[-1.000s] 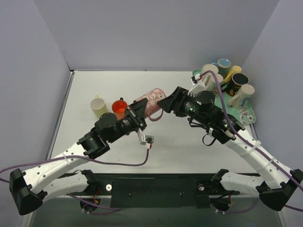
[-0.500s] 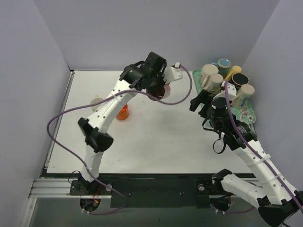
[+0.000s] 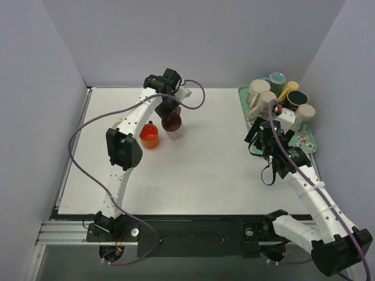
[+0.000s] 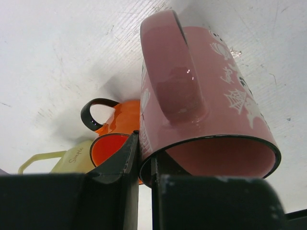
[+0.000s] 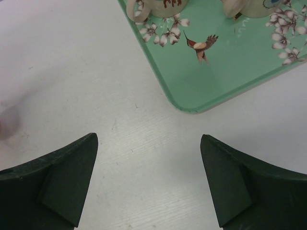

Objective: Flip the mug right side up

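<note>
Because the left gripper (image 4: 145, 160) is pinched nearly closed on only the black-edged rim wall of the pink ceramic mug with white cobweb prints (image 4: 206, 110), its hold is narrow. The mug hangs below those fingers, mouth toward the wrist and base toward the white table (image 4: 57, 48). It looks roughly right side up, though whether the base touches cannot be told. Released while tilted or off the surface, it could tip onto the orange black-handled mug (image 4: 120, 127) just beside the fingertips, with a pale yellow mug (image 4: 79, 160) beyond. The right gripper (image 5: 148, 143) is spread wide and empty, the green flowered tray (image 5: 230, 72) ahead of it.
</note>
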{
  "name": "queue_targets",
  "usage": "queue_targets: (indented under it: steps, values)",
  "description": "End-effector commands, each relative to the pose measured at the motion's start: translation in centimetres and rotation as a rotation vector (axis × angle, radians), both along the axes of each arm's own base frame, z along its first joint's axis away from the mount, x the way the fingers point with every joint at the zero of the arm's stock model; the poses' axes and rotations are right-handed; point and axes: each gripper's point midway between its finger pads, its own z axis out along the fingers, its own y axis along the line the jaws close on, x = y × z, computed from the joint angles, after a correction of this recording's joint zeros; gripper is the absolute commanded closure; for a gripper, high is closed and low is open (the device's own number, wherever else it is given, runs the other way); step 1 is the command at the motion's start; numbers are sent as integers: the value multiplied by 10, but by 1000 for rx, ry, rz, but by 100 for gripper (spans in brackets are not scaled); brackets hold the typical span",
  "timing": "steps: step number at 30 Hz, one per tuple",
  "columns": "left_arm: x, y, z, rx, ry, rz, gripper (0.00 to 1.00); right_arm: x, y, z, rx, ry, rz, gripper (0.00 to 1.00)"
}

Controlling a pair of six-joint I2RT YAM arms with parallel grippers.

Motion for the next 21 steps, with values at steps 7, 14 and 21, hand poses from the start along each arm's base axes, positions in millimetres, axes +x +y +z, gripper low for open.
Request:
queue_targets:
  steps: [7, 14, 21]
  values:
    - [-29, -17, -21, -144, 175, 21, 100, 10, -38, -23, -67, 85, -135, 19]
    - [-32, -6, -43, -85, 220, 26, 96, 43, -106, -28, -31, -11, -424, 23]
    - [-9, -4, 8, -129, 55, -2, 46, 79, -158, -42, -51, -47, -639, 24]
